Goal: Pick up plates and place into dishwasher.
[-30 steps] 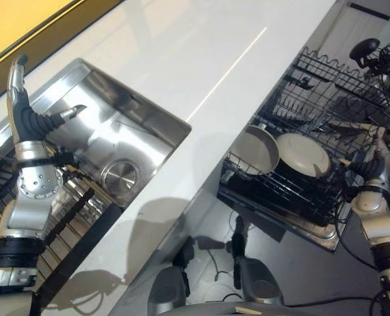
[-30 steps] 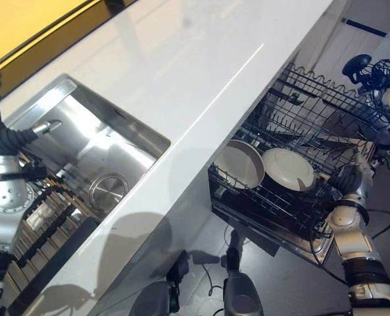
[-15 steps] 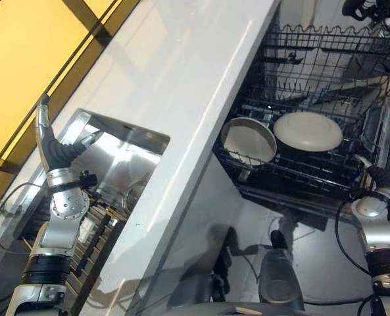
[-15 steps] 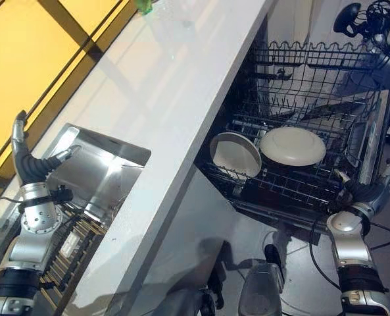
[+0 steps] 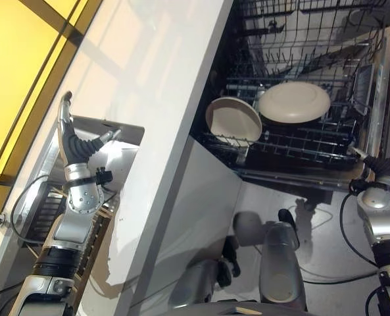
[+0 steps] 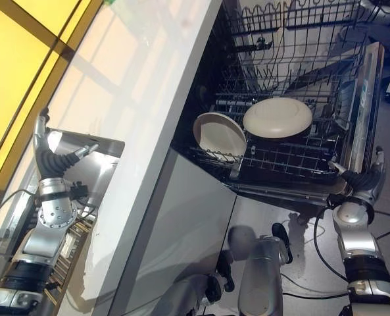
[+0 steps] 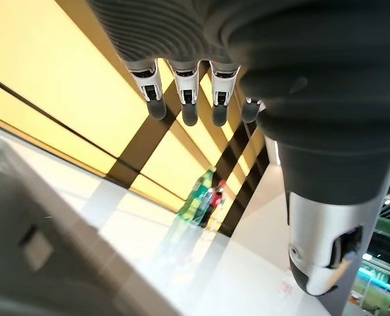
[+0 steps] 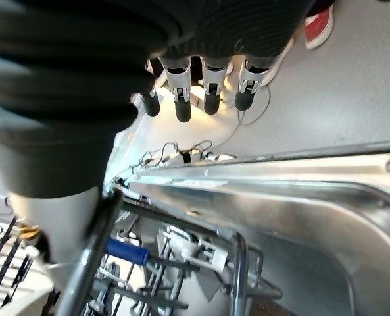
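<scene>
Two beige plates sit in the lower dishwasher rack: a tilted plate at the rack's front left and a flatter plate behind it to the right. My left hand is raised over the sink, open and empty, its fingers straight. My right hand hovers by the outer edge of the dishwasher door, right of the rack, open with straight fingers and nothing in it.
A long white counter runs between the sink and the open dishwasher. Green bottles stand far back on the counter. A dark drying rack lies in the near end of the sink. A red shoe shows on the grey floor.
The whole picture has swung, so the camera moved. Both hands stay open and empty, and the two plates rest in the rack as before.
</scene>
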`<state>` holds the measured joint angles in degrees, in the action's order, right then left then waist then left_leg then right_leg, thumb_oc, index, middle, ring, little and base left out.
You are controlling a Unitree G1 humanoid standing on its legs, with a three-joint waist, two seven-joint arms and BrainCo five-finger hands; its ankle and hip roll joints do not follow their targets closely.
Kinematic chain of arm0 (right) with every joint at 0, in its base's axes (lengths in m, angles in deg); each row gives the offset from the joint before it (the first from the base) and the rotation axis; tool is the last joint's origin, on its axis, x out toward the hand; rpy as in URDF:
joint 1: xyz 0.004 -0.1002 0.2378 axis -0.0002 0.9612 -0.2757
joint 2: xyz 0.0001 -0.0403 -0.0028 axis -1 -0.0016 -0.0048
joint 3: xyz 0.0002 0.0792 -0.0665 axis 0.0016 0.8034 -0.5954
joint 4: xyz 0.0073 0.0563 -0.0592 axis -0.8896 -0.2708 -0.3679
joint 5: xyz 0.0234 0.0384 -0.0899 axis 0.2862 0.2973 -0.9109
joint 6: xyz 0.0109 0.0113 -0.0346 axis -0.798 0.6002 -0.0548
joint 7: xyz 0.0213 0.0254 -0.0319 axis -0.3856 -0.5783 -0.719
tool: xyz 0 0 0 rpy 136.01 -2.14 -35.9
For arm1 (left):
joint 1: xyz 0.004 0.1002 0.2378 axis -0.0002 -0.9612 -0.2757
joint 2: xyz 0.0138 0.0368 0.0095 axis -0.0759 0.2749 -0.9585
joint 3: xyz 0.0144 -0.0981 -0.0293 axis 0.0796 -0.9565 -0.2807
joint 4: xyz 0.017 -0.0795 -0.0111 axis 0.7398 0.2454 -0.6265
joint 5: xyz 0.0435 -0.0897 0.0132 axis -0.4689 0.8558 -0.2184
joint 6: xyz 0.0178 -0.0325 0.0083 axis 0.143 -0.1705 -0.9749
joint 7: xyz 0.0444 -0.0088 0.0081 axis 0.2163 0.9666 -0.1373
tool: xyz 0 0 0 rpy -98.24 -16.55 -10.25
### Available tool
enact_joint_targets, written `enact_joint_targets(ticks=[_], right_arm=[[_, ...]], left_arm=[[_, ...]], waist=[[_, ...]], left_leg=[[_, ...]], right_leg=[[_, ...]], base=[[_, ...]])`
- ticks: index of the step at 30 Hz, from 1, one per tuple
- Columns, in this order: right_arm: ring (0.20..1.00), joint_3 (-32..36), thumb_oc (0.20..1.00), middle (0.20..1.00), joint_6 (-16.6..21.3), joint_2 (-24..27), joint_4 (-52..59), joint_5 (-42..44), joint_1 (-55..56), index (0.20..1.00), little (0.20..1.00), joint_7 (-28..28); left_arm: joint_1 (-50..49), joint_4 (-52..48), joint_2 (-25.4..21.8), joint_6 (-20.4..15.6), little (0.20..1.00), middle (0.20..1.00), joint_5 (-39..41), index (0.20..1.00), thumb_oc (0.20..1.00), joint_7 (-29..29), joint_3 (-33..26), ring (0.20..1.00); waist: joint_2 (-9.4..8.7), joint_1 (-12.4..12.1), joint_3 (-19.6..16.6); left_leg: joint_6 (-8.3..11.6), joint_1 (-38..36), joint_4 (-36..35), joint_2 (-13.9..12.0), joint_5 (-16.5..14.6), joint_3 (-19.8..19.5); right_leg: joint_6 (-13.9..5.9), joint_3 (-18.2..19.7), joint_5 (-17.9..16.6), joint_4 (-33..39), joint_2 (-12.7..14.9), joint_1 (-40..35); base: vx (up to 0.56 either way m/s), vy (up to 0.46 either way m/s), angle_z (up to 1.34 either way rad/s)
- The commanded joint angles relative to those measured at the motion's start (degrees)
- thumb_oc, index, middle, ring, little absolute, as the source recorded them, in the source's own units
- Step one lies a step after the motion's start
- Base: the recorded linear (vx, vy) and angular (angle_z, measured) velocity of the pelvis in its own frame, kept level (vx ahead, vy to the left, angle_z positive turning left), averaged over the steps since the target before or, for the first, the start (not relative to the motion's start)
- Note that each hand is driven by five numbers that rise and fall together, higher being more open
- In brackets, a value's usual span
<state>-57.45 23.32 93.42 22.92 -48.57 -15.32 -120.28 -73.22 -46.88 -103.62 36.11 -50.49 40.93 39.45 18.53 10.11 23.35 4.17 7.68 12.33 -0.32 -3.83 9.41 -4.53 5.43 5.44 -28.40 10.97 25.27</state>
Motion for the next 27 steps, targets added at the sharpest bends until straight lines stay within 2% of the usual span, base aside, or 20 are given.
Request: enact_joint_targets(ticks=[1, 10, 21, 27], right_arm=[[1.0, -2.68, 1.0, 1.0, 1.67, 2.57, 1.32, -0.81, -0.45, 1.0, 1.0, 1.27], [1.0, -4.33, 1.0, 1.0, 2.25, 1.66, 1.3, 1.07, -0.78, 1.0, 1.0, 5.86], [1.0, -13.51, 1.0, 1.0, 5.57, -2.33, 3.82, 3.49, -7.93, 1.0, 1.0, 15.13], [1.0, -15.82, 1.0, 1.0, 7.61, -4.53, 4.83, 6.89, -11.77, 1.0, 1.0, 15.74]], left_arm=[[-0.83, -2.15, -0.45, 0.34, 1.0, 1.0, 2.95, 1.0, 1.0, 2.34, -1.94, 1.0], [0.09, -3.23, -0.89, 1.02, 1.0, 1.0, 3.57, 1.0, 1.0, 2.28, -1.36, 1.0], [1.34, -5.33, -0.36, 3.21, 1.0, 1.0, 2.69, 1.0, 1.0, 2.67, -0.01, 1.0], [0.98, -4.79, -0.39, 3.32, 1.0, 1.0, 2.42, 1.0, 1.0, 3.94, 0.51, 1.0]], waist=[[-1.02, -0.57, -1.44], [-2.51, -1.9, -0.26], [-2.48, -4.4, 0.56], [-1.94, -6.12, 0.42]], left_leg=[[1.38, 7.83, 7.15, -2.21, 0.78, -4.02], [0.25, 12.01, 10.01, -1.18, -0.22, -4.01], [-0.39, 14.8, 13.41, -0.23, -1.81, -3.55], [-0.63, 16.7, 15.51, 0.73, -3.05, -3.35]], right_leg=[[0.37, -0.73, 4.83, -1.17, 4.01, -3.66], [-0.38, -0.72, 3.68, -2.75, 5.33, 0.43], [-1.0, -1.05, 2.64, -3.15, 7.56, 1.72], [-0.72, -1.46, 2.25, -4.52, 9.31, 2.72]], base=[[0.06, 0.08, 0.04], [0.02, 0.029, 0.09], [0.08, 0.037, 0.1], [0.09, 0.048, 0.08]])
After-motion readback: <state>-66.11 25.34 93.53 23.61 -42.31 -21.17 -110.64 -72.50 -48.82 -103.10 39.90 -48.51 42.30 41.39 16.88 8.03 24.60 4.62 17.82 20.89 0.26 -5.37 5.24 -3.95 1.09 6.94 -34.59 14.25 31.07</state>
